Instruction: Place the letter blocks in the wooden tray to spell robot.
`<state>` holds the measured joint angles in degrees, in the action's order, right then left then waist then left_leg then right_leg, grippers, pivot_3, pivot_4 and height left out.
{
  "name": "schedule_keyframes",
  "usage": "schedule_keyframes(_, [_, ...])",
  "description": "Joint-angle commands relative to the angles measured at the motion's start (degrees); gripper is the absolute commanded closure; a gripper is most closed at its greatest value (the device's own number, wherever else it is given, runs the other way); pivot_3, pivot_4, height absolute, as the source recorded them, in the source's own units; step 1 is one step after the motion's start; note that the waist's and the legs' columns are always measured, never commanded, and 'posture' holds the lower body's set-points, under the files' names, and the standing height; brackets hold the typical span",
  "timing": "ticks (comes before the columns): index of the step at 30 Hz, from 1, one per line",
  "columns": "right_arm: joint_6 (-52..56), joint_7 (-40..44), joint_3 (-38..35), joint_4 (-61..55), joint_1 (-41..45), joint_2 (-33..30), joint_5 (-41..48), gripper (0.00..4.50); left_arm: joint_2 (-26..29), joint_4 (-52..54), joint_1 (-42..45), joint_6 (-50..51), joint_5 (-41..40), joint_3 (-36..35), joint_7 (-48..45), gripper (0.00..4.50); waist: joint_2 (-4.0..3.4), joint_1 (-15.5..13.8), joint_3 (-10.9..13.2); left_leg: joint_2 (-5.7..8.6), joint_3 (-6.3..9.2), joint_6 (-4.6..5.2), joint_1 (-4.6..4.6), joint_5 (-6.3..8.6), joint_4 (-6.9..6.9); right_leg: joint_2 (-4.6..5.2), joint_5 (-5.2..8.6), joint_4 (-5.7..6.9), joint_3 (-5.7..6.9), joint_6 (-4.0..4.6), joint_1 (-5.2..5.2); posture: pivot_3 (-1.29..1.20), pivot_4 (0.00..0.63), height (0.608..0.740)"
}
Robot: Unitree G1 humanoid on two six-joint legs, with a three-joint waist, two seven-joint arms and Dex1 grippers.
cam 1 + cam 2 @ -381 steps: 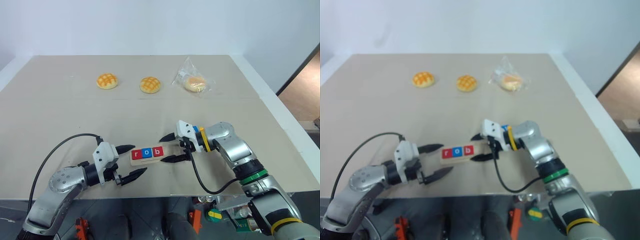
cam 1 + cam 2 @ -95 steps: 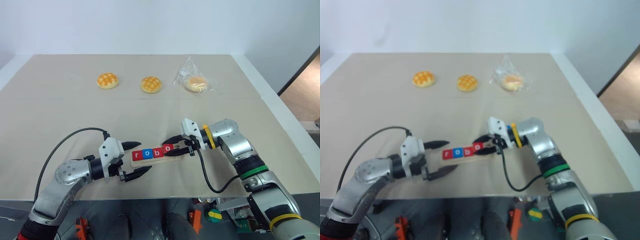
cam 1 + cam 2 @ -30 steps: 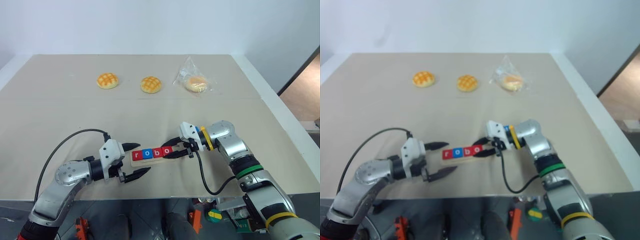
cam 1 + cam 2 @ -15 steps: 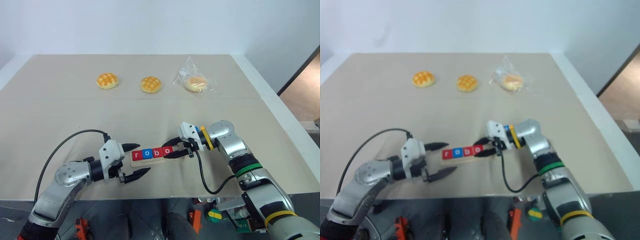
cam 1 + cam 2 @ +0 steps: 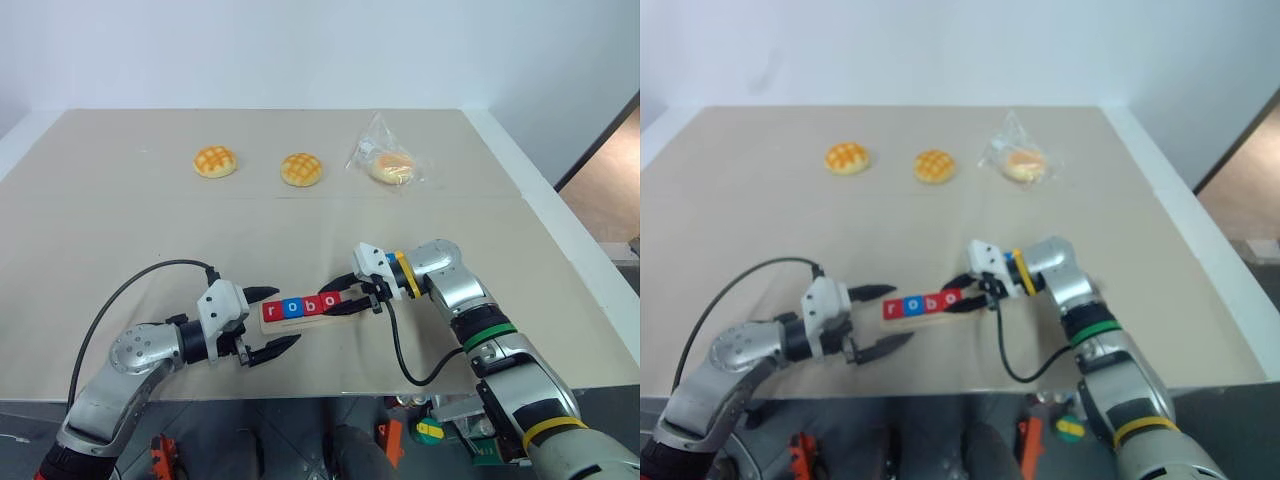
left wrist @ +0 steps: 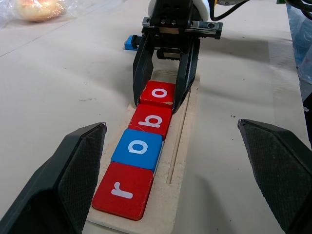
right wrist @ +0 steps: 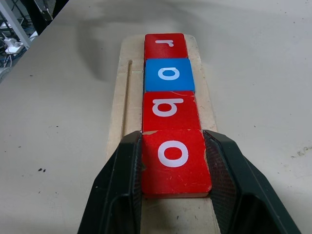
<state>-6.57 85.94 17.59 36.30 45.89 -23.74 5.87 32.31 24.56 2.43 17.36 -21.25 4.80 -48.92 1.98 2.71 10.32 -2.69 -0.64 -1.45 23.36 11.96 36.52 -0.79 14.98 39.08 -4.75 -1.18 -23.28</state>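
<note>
we are on step 4 of 5: the right gripper clamps the second red o block by its 2 sides, seating it on the wooden tray behind r, o, b. the tray lies at 6 o'clock on the table. next we judge: release, then fetch the blue block lying behind the right gripper. the left gripper rests at the tray's 9 o'clock end, fingers wide apart, empty.

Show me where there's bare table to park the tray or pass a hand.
Bare: the wide band of table between the two buns and bagged bun at the far side and the wooden tray near the front edge. Crowded: the tray's ends, with the open left gripper at one and the right gripper shut on the second o block.
</note>
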Motion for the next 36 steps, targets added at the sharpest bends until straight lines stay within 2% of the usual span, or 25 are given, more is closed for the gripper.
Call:
schedule_keyframes(1, [-0.89,0.70,-0.42,0.16,1.43,0.32,-0.04,2.77,-0.04,2.01,0.16,-0.75,-0.46,-0.12,0.13,0.00,0.00,0.00,0.00,0.00,0.00,0.00,0.00,0.00,0.00,0.00,0.00,0.00,0.00,0.00,0.00,0.00,0.150,0.740])
schedule_keyframes(7, [-0.75,0.47,-0.43,0.44,1.60,0.62,-0.08,2.77,-0.15,1.92,0.22,-0.79,-0.48,-0.13,0.24,0.00,0.00,0.00,0.00,0.00,0.00,0.00,0.00,0.00,0.00,0.00,0.00,0.00,0.00,0.00,0.00,0.00,0.150,0.740])
schedule_keyframes(11, [2.97,0.91,-0.13,0.17,1.63,0.63,0.14,2.77,-0.14,2.02,0.14,-0.80,-0.37,-0.11,0.37,0.00,0.00,0.01,0.00,-0.02,0.00,0.00,-0.01,0.00,0.00,-0.01,-0.01,0.00,0.00,0.02,0.00,0.00,0.150,0.740])
schedule_keyframes(21, [2.36,0.33,-0.84,-0.15,1.82,0.58,0.29,2.77,0.06,2.26,-0.46,-1.03,-0.28,-0.12,0.30,0.00,0.00,0.03,0.00,-0.07,-0.02,-0.01,-0.04,-0.01,0.00,-0.07,-0.04,0.01,0.00,0.06,0.00,0.00,0.150,0.740])
schedule_keyframes(36, [7.68,-0.72,-2.92,-9.58,-2.26,-2.17,3.29,2.77,0.05,1.62,0.03,-1.42,0.03,0.59,-0.55,0.00,-0.01,0.01,0.00,-0.05,-0.01,-0.01,-0.01,-0.01,-0.01,-0.05,-0.02,0.01,-0.01,0.04,0.00,0.00,0.150,0.740])
